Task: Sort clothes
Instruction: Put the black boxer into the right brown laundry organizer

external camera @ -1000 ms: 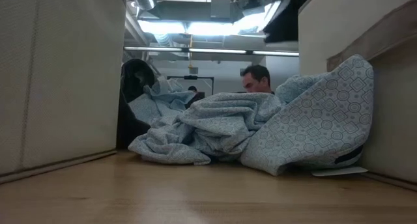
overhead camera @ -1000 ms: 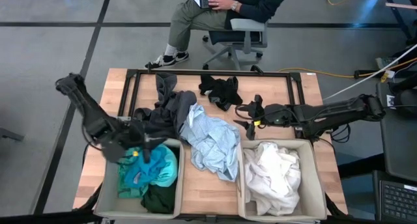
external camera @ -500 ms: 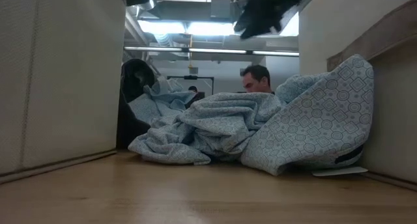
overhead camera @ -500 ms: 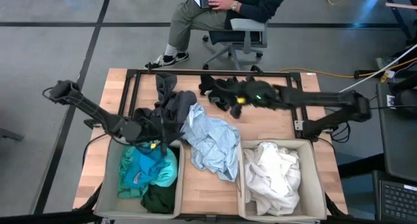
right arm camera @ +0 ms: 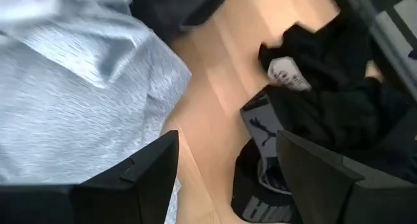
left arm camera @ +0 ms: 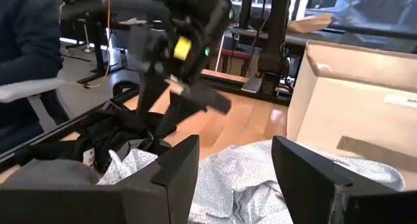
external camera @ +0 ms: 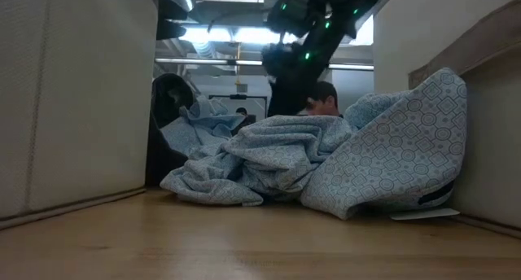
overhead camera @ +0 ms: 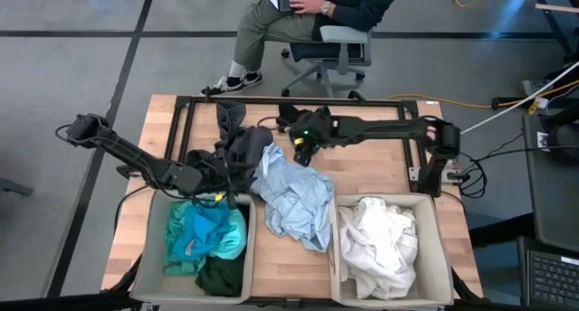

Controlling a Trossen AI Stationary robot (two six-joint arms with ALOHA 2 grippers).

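Note:
My right gripper [overhead camera: 298,148] is open over bare table beside the black garment [overhead camera: 306,123], which lies crumpled at the table's far middle; its own view shows the garment's white label [right arm camera: 287,73] just past the open fingers [right arm camera: 225,185]. My left gripper [overhead camera: 235,183] is open and empty [left arm camera: 234,175], level above the near edge of the dark grey garment [overhead camera: 237,144] and beside the pale light-blue garment [overhead camera: 294,198]. The pale light-blue garment lies heaped between the bins, one end up against the right bin's wall [external camera: 423,142]. Turquoise [overhead camera: 206,234] and dark green [overhead camera: 222,275] garments lie in the left bin, a white one [overhead camera: 380,243] in the right bin.
Two beige bins stand at the table's near edge, left [overhead camera: 149,266] and right [overhead camera: 434,257]. A black metal frame [overhead camera: 271,100] runs along the far edge. A person sits on a chair [overhead camera: 330,44] beyond the table. Bare wood [overhead camera: 371,171] lies right of the black garment.
My right gripper has swung from in front of the right bin toward the table's left and far edge, ending beside the black garment. My left gripper has gone from over the turquoise garment in the left bin toward the far right, up to the dark grey garment.

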